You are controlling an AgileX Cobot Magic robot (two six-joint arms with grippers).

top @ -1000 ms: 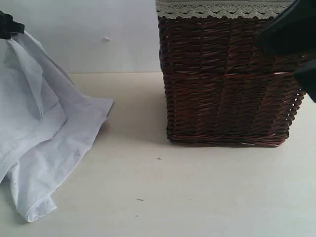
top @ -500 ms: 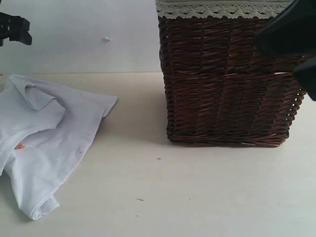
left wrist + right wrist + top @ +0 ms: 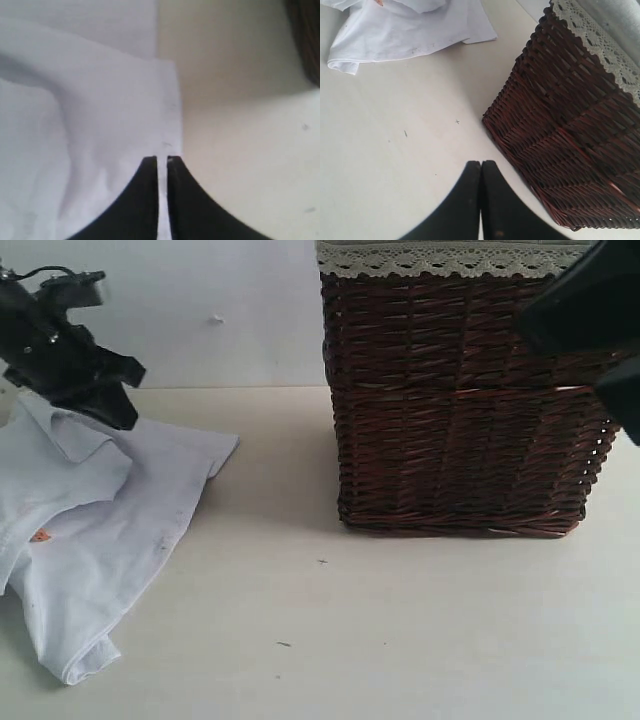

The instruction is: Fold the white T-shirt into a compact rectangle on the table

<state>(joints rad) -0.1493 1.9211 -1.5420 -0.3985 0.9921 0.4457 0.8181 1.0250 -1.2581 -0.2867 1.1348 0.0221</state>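
white t-shirt [image 3: 95,525] partly off the left edge, wicker basket [image 3: 460,400] off the top

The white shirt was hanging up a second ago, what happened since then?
The left gripper let the white T-shirt go; it dropped and now lies crumpled on the table. The gripper then moved right and somewhat down, still in the air above the shirt, jaws almost closed. The basket and right gripper stayed put.
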